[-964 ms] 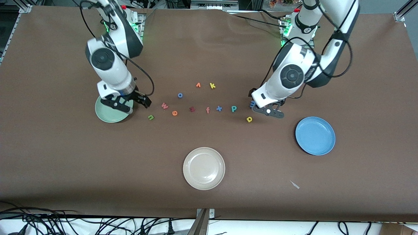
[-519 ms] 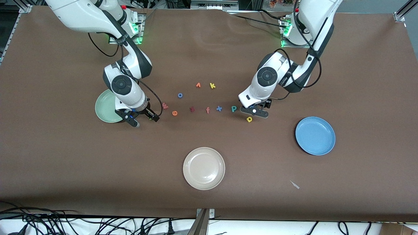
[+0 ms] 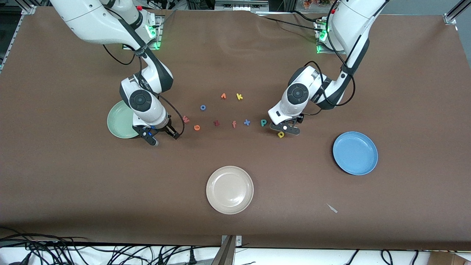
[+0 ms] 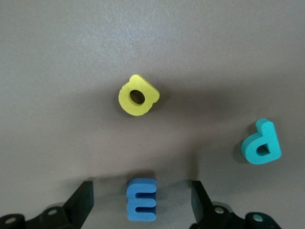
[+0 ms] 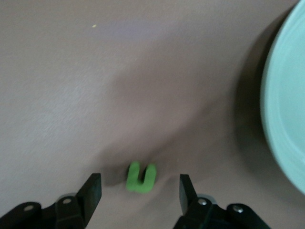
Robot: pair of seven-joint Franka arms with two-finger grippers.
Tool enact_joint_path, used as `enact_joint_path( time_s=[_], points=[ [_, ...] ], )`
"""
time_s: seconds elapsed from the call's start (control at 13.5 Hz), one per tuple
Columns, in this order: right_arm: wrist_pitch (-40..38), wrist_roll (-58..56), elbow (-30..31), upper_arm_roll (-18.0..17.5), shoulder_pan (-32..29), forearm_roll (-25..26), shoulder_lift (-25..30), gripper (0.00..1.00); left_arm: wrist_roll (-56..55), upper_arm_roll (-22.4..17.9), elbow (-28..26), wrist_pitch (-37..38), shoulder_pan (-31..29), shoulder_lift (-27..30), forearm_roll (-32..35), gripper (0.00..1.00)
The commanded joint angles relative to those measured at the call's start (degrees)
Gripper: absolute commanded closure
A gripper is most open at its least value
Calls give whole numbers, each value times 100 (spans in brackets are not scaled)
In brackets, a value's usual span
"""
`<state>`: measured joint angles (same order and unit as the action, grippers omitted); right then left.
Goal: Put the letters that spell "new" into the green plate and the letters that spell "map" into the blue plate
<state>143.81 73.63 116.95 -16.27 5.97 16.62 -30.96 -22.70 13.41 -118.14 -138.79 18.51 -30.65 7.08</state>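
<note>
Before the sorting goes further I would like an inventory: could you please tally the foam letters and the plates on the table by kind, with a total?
Foam letters: 12 (green n, blue m, yellow a, teal p, pink w, orange e, blue o, red z, salmon f, blue x, yellow k, orange letter)
Plates: 3 (green plate, blue plate, beige plate)
Total: 15

Green n point(image 5: 141, 178), blue m point(image 4: 141, 199), yellow a point(image 4: 137, 95), teal p point(image 4: 261, 143), brown table point(image 3: 73, 176).
</note>
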Motion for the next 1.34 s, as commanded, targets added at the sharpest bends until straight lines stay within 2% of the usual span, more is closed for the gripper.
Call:
enact_joint_path(
  time_s=[0.0, 0.07, 0.15, 0.22, 0.3, 0.45, 0.67, 0.74, 0.89, 1.11, 1.19, 1.26],
  points=[
    [85, 143, -111, 27, 36, 192, -121, 56, -68, -5, 27, 44, -14, -20, 214, 33],
    [129, 143, -111, 27, 36, 201, -138, 66, -68, -5, 19, 54, -22, -20, 223, 41],
    [130, 135, -111, 27, 45, 201, -156, 81, -68, -5, -8, 63, -23, -20, 215, 49],
    [130, 135, -111, 27, 45, 201, -148, 86, -59, -5, -8, 63, -23, -20, 223, 55],
    [130, 126, -111, 27, 45, 218, -130, 87, -59, -5, -8, 63, -31, -20, 223, 58],
    [60, 38, -137, 27, 36, 219, 80, 87, -51, -5, -43, 63, -31, -28, 223, 74],
    [-983, -496, -269, 36, 19, 227, 580, 86, -51, -14, -34, 63, -31, -63, 223, 100],
    [-1274, -724, -234, 71, -8, 227, 765, 85, -24, -5, -25, 106, -31, -55, 223, 100],
    [-1391, -1348, 28, 413, -8, 193, 1117, 85, 125, -23, 254, 753, -84, 67, 214, 100],
    [-1138, -1675, 687, 905, -8, 175, 1294, 85, 554, -5, 1115, 2160, -294, 147, 66, 100],
    [-953, -1685, 828, 915, -8, 166, 1311, 84, 713, -5, 1335, 2415, -460, 156, -13, 100],
    [-899, -1685, 899, 923, -17, 157, 1268, 76, 949, 3, 1502, 2583, -627, 200, -31, 100]
  ],
)
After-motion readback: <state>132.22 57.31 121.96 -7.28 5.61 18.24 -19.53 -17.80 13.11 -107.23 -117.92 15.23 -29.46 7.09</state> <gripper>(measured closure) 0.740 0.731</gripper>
